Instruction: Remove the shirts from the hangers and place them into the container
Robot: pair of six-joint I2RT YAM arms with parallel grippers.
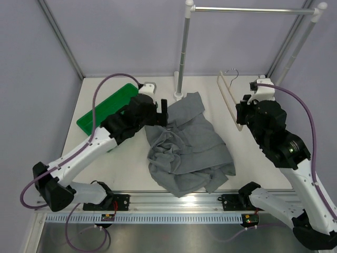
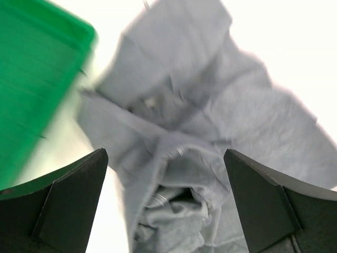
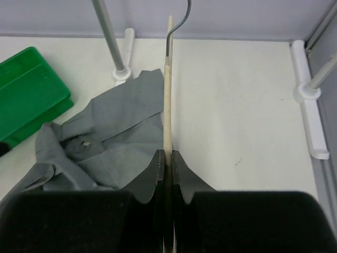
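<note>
White desk (image 1: pixel 247 153), lilac-grey walls (image 1: pixel 131 37), metal rail (image 1: pixel 247 9); crumpled shirt (image 1: pixel 184 150), green tray (image 1: pixel 102 113); left hand (image 2: pixel 166 158) wide, right hand (image 3: pixel 167 158) pinching hanger (image 3: pixel 168 95).

Plain grey shirt (image 1: pixel 184 147), bright green tray (image 1: pixel 100 113), cream hanger (image 3: pixel 167 95) with grey hook (image 3: pixel 179 21).

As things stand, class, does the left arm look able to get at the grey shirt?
Probably yes: the left gripper hangs open right over the crumpled shirt, with nothing between them.
</note>
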